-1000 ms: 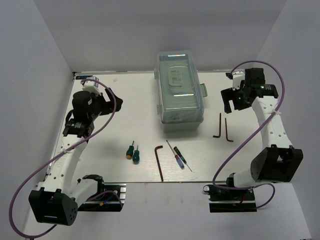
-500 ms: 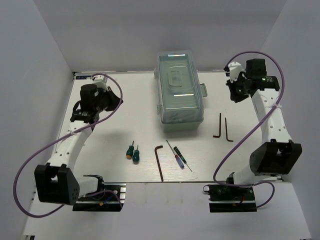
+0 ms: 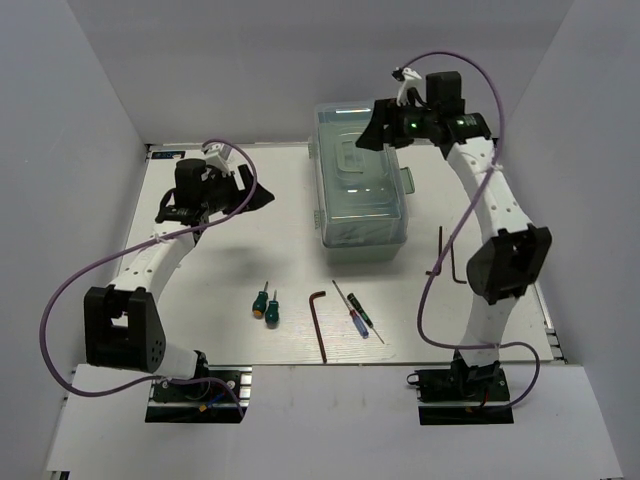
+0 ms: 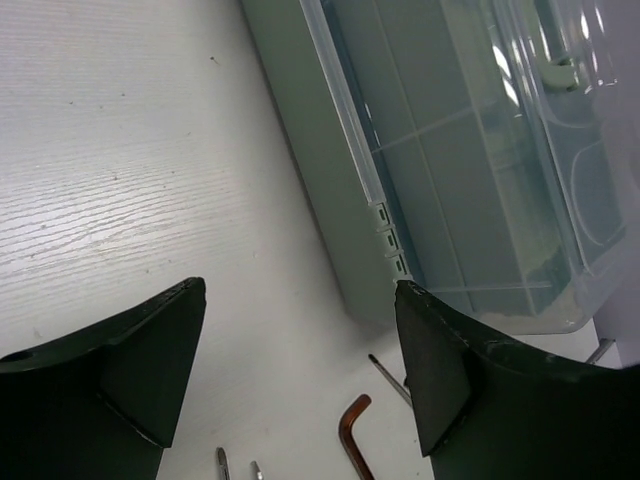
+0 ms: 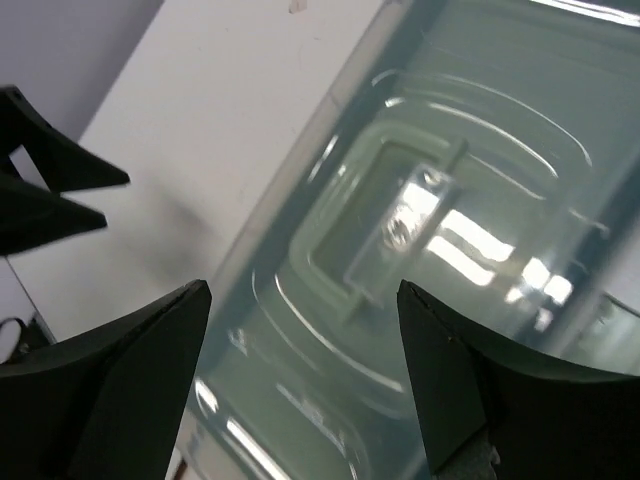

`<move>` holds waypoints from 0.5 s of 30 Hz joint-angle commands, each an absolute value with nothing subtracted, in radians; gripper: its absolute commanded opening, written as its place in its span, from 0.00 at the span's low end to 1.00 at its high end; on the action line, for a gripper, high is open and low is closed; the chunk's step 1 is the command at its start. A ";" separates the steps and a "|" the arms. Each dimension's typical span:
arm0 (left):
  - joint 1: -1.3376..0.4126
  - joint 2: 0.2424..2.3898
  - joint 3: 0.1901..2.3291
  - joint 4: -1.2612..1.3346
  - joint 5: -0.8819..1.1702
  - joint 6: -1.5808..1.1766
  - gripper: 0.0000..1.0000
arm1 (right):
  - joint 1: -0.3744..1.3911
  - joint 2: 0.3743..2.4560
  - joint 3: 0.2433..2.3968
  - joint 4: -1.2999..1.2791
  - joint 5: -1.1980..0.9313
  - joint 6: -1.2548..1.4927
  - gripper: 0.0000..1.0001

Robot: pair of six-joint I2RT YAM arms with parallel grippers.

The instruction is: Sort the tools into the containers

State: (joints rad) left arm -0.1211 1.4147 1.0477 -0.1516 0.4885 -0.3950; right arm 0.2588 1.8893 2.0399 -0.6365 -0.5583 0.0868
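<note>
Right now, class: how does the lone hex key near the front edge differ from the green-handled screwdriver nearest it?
The hex key is longer; the green-handled screwdriver is stubby. The hex key is a bare dark L-shaped bar; the screwdriver has a green handle. Both lie on the table.

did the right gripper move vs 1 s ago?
Yes. The right gripper swung left, from right of the toolbox to above its far right corner, jaws open.
</note>
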 commanded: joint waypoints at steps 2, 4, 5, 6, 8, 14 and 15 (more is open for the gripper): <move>-0.124 1.416 1.081 -0.058 0.574 -0.423 0.87 | 0.322 1.971 2.126 -0.539 -0.536 0.320 0.81; -0.124 1.416 1.072 -0.038 0.586 -0.445 0.87 | 0.345 2.000 2.126 -0.482 -0.509 0.343 0.81; -0.124 1.416 1.072 -0.038 0.586 -0.445 0.87 | 0.353 2.006 2.126 -0.470 -0.496 0.368 0.81; -0.124 1.425 1.083 -0.038 0.597 -0.445 0.87 | 0.373 2.020 2.128 -0.441 -0.477 0.374 0.81; -0.124 1.425 1.092 -0.038 0.597 -0.445 0.87 | 0.388 2.032 2.137 -0.442 -0.427 0.376 0.80; -0.124 1.425 1.103 -0.017 0.606 -0.436 0.87 | 0.434 2.034 2.102 -0.477 -0.261 0.373 0.80; -0.124 1.425 1.112 -0.017 0.615 -0.445 0.87 | 0.443 2.033 2.085 -0.480 -0.212 0.361 0.80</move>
